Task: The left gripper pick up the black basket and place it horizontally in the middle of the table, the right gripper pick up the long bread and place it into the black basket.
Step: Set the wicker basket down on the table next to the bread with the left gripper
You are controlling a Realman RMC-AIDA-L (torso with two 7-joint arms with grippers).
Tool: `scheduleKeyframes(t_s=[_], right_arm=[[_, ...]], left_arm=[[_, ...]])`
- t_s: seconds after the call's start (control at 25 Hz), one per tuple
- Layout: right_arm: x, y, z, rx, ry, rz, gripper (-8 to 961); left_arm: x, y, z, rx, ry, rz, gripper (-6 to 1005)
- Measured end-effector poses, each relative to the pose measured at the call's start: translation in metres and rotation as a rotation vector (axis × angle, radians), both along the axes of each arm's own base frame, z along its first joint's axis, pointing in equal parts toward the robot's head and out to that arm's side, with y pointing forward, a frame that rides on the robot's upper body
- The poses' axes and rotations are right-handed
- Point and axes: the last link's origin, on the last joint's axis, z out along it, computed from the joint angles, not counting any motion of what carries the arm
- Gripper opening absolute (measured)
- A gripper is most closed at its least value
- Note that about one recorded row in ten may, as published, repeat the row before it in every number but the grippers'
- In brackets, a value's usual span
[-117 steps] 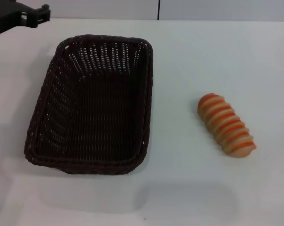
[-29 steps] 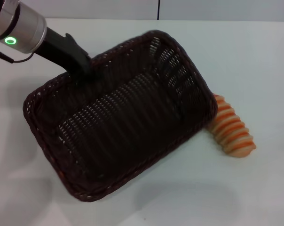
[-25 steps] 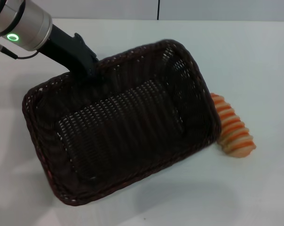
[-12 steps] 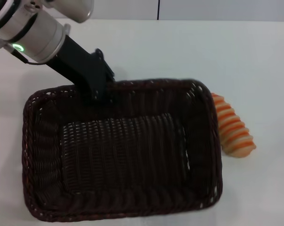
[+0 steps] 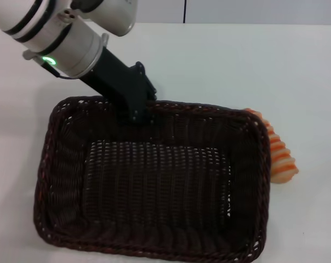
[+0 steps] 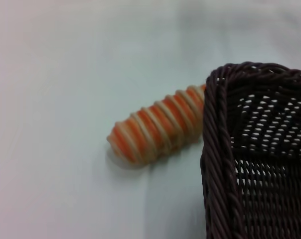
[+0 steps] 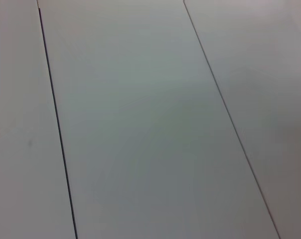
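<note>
Head view | left gripper (image 5: 137, 115) reaches down diagonally from upper left, clamped on black basket (image 5: 154, 181) far rim | long bread (image 5: 278, 156) at basket's right edge

we see that the black basket (image 5: 154, 181) has turned since the start: it lay with its long side running away from us at the left of the table (image 5: 220, 66), and now its long side runs across, nearer the middle. the left gripper (image 5: 137, 112), which was up at the far left corner, has come in and now grips the basket's far rim. the basket has swung and shifted right, so its right end now hides part of the long bread (image 5: 279, 159), which earlier lay well apart from it in full view.
</note>
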Motion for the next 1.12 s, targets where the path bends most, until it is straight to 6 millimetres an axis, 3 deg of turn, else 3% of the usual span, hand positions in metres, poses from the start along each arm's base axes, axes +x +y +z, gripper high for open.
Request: scheduleKeyframes(t_s=[0.28, 0.92, 1.12], right_arm=[[0.000, 0.000, 0.000, -0.002, 0.001, -0.002, 827], [0.002, -0.002, 0.002, -0.001, -0.007, -0.006, 828], [0.003, -0.004, 0.001, -0.001, -0.005, -0.013, 828]], left_arm=[[0.007, 0.009, -0.005, 0.058, -0.025, 0.021, 209], [0.010, 0.009, -0.015, 0.061, -0.026, 0.009, 295], [0.013, 0.014, -0.010, 0.118, -0.043, -0.015, 535]])
